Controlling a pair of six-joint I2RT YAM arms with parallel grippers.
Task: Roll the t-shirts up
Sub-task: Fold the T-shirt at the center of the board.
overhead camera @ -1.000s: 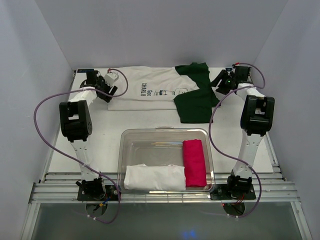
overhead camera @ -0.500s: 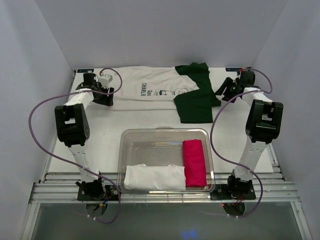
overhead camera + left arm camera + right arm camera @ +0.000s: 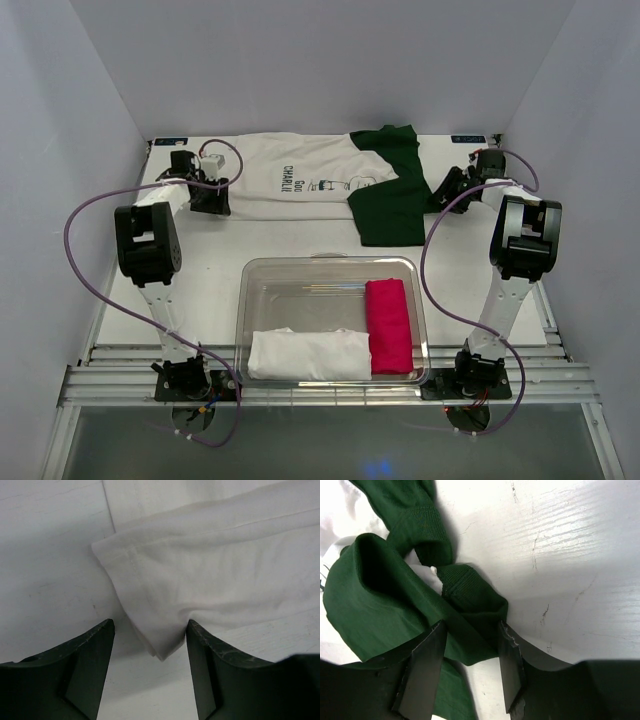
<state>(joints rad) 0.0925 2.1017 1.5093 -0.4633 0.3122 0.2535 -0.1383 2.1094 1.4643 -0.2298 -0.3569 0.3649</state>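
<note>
Two-handed, straddled the white tee's [image 3: 225, 570] left corner with left claw [image 3: 150, 625] agape, flanked the same tee's [image 3: 370, 595] green right fold with right claw [image 3: 471, 627], grip uncertain.

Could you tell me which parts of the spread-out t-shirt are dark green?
The sleeves and the collar end, on the right; the lettered body is white.
</note>
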